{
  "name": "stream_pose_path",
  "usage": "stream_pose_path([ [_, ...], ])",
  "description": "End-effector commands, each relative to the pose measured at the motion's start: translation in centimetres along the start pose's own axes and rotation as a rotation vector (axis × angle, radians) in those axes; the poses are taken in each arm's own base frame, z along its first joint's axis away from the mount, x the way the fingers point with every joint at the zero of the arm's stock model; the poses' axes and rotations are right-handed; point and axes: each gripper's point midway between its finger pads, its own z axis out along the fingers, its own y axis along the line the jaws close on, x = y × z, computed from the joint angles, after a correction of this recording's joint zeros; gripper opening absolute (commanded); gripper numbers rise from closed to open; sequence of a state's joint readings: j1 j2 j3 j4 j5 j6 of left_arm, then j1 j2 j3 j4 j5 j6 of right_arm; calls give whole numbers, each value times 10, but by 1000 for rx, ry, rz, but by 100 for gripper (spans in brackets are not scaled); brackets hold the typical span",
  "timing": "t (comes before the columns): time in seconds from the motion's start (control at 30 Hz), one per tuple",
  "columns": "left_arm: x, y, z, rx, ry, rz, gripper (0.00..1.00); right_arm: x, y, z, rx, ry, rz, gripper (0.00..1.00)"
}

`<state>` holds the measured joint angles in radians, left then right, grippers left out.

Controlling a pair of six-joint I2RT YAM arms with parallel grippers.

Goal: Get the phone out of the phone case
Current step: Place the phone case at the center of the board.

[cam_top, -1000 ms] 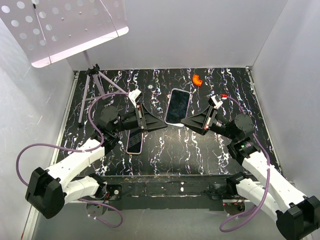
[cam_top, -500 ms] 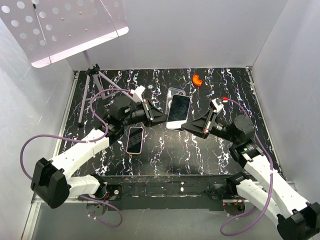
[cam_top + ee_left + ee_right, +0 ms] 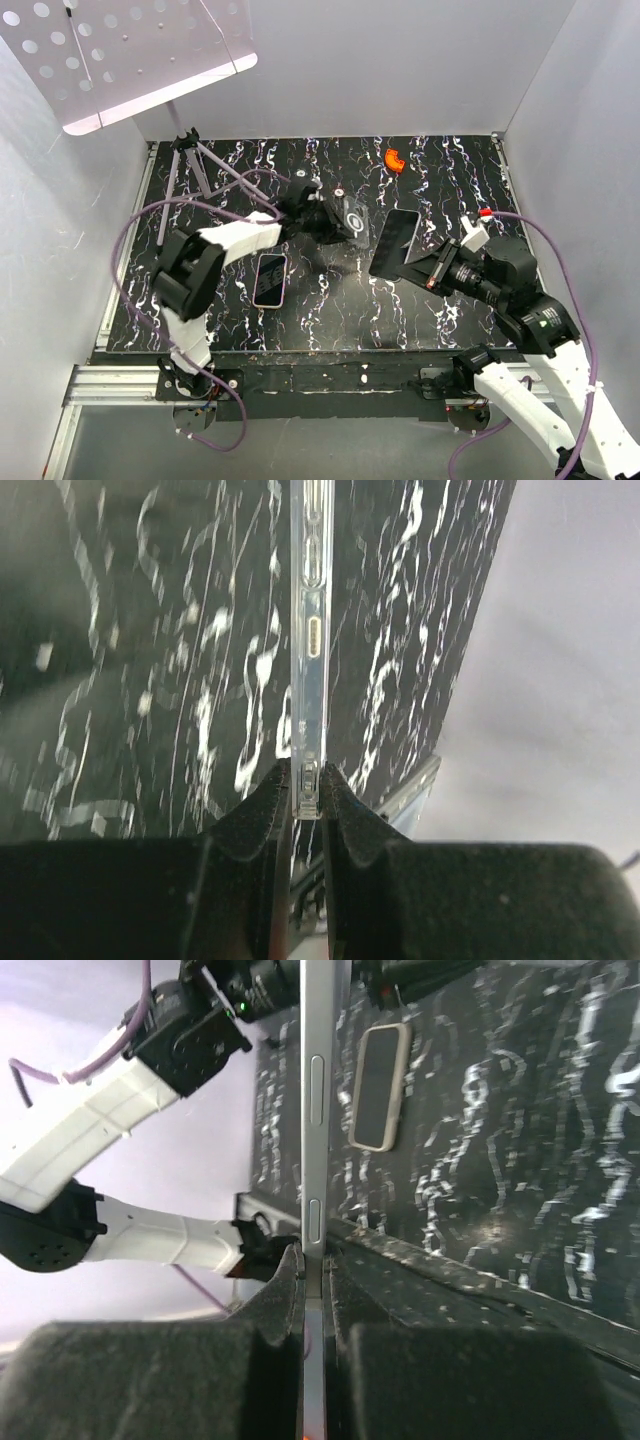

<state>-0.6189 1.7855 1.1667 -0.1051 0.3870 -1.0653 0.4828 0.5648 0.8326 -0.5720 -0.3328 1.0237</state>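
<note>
My right gripper [image 3: 420,265] is shut on the bare phone [image 3: 395,242], held tilted above the mat right of centre. In the right wrist view the phone's silver edge [image 3: 318,1110] runs up from between my closed fingers [image 3: 318,1260]. My left gripper [image 3: 335,222] is shut on the clear phone case [image 3: 352,220], held above the mat's back middle, apart from the phone. In the left wrist view the case's transparent edge [image 3: 310,620] stands pinched between my fingers [image 3: 308,780].
A second phone in a pale case [image 3: 269,279] lies face up on the marbled mat [image 3: 330,300]; it also shows in the right wrist view [image 3: 380,1085]. A small tripod [image 3: 190,165] stands back left. An orange piece [image 3: 394,160] lies at the back. White walls surround the mat.
The phone and case have come apart. My right gripper pulled the phone right and toward the front; my left arm swung the clear case toward the back middle.
</note>
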Motion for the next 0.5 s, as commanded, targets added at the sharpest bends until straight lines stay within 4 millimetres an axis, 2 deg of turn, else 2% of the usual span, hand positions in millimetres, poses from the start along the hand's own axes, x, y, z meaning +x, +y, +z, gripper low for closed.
stream_pose_path([
  [0.0, -38, -30, 44, 75, -10, 93, 0, -16, -28, -16, 204, -74, -130, 1],
  [0.1, -49, -18, 80, 66, 55, 60, 0, -20, -34, -14, 241, -66, -137, 1],
  [0.17, -56, -7, 95, 37, 74, 53, 0, -23, -39, -12, 265, -66, -138, 1],
  [0.27, -66, 4, 108, 15, 99, 53, 0, -32, -43, -7, 265, -64, -137, 1],
  [0.3, -69, 8, 109, 5, 106, 56, 4, -35, -45, -4, 266, -62, -134, 1],
  [0.4, -75, 12, 104, -24, 116, 61, 39, -46, -54, 5, 270, -45, -110, 1],
  [0.47, -76, 13, 95, -50, 113, 80, 60, -63, -67, 9, 301, -64, -93, 1],
])
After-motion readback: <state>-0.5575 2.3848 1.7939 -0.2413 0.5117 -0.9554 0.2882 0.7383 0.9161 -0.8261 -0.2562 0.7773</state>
